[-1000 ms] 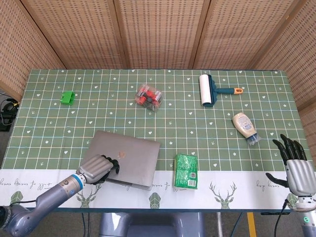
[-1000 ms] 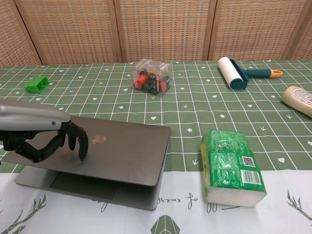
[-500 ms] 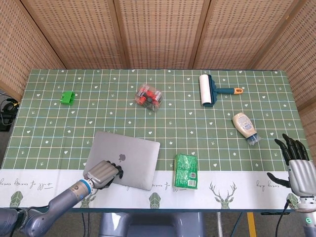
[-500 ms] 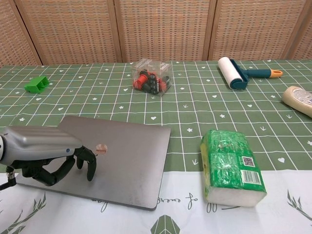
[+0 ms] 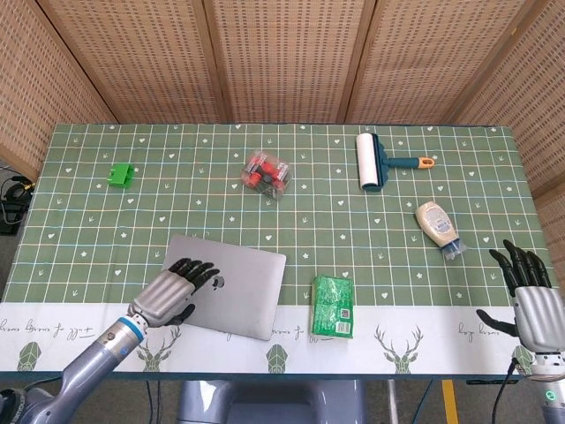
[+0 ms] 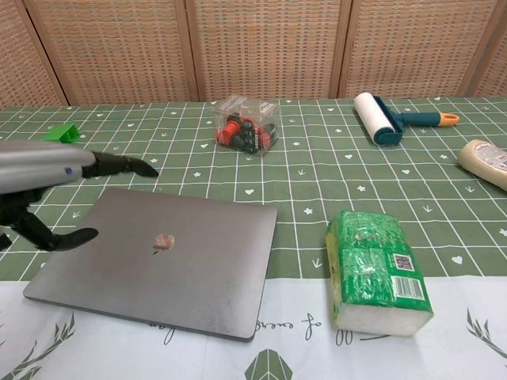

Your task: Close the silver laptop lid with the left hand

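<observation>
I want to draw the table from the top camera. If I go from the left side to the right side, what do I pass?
Green block → left hand → silver laptop → clear box of red and black parts → green packet → lint roller → squeeze bottle → right hand.

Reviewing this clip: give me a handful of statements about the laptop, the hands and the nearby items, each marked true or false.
1. The silver laptop lies fully closed on the table. True.
2. The left hand grips the lid's edge. False: its fingers are spread and, in the chest view, raised off the lid, holding nothing.
3. The green packet rests on the laptop. False: it lies beside it, apart, on the table.
4. The right hand is open by the table's right edge, holding nothing. True.
5. The lint roller touches the sauce bottle. False: they lie well apart.
</observation>
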`<state>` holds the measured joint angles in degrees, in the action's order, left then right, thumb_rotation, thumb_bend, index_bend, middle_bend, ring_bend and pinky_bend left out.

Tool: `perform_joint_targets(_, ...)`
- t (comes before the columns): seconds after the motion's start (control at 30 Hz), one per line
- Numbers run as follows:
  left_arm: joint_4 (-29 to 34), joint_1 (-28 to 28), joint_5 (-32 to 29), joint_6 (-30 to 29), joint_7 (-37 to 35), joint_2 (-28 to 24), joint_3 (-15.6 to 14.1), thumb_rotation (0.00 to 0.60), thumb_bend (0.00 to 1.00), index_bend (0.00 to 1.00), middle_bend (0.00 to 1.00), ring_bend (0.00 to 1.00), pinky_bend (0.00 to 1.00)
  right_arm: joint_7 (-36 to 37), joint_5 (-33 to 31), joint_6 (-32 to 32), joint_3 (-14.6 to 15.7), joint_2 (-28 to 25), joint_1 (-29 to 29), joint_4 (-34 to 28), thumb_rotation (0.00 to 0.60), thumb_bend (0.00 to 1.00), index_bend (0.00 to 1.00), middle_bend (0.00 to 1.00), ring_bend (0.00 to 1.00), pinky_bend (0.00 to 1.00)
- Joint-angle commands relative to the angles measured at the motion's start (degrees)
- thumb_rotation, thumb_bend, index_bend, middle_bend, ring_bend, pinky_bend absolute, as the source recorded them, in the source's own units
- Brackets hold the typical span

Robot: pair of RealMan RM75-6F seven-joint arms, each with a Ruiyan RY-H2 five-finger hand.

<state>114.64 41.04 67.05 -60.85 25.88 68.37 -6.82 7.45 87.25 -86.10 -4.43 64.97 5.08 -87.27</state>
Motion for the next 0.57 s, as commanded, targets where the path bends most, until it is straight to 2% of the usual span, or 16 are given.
perform_joint_targets(0.03,-2.89,-9.60,10.65,-16.02,-1.70,0.25,-0.15,0.600,0.28,0.00,0.00,0.00,0.00,-0.48,0.08,0.05,0.07,0.12,0.04,0.13,0.600,0.10,0.13,0.00,0.00,0.00)
perform_joint_targets(0.1,-8.34,-15.28,13.58,-25.19,-0.05,2.19,-0.66,0.600,0.23,0.00,0.00,0.00,0.00,-1.79,0.16,0.31,0.21,0.34,0.16,0.48,0.600,0.10,0.11,0.00,0.00,0.00)
perform_joint_targets(0.13,-10.43,-17.14,14.86,-27.87,0.23,3.46,-0.89,0.600,0.21,0.00,0.00,0.00,0.00,-2.31,0.18,0.36,0.22,0.50,0.22,0.56,0.600,0.10,0.10,0.00,0.00,0.00)
perform_joint_targets(0.37,-18.70,-24.33,16.40,-35.19,-2.37,6.93,-0.68,0.600,0.18,0.00,0.00,0.00,0.00,-4.63,1.18,1.03,0.93,1.07,0.63,0.62,0.600,0.09,0.03,0.00,0.00,0.00)
perform_joint_targets(0.57,-24.95,-29.36,15.66,-36.38,-8.58,7.79,-0.95,0.600,0.17,0.00,0.00,0.00,0.00,-6.91,1.45,2.15,1.59,1.78,1.01,0.37,0.600,0.09,0.03,0.00,0.00,0.00)
